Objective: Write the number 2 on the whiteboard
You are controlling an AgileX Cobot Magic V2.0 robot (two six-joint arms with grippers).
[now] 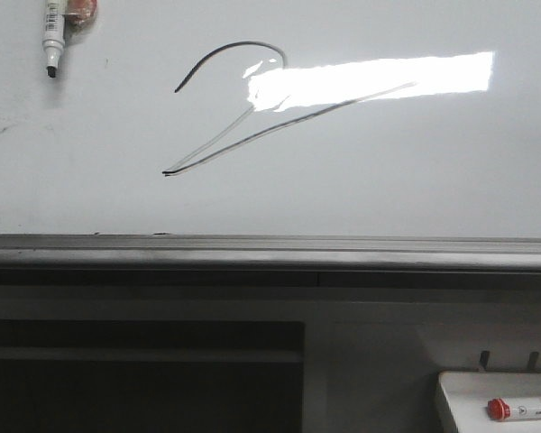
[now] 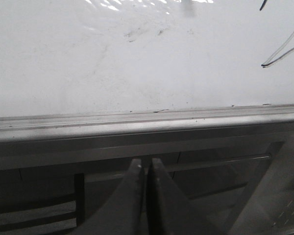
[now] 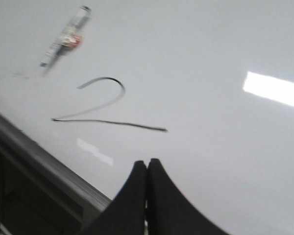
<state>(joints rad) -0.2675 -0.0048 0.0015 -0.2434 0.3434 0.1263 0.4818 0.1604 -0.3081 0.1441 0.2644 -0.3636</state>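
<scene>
1. The right gripper is shown with its jaws pressed together on nothing, held above the whiteboard; no marker is carried.
2. The left gripper is likewise closed and empty, held low before the grey ledge at the board's near edge.
3. The number 2 is seen fully drawn on the board: an arc at the top, a diagonal down to a sharp point, and a long slanted tail. In the front view part of the line is washed out by the bright glare.
4. An uncapped marker is laid on the board, well apart from the numeral toward the far left corner.
5. A red-capped marker is rested in a small white tray below the board.
6. The writing is judged complete; at most, retreat of the arms is left.
</scene>
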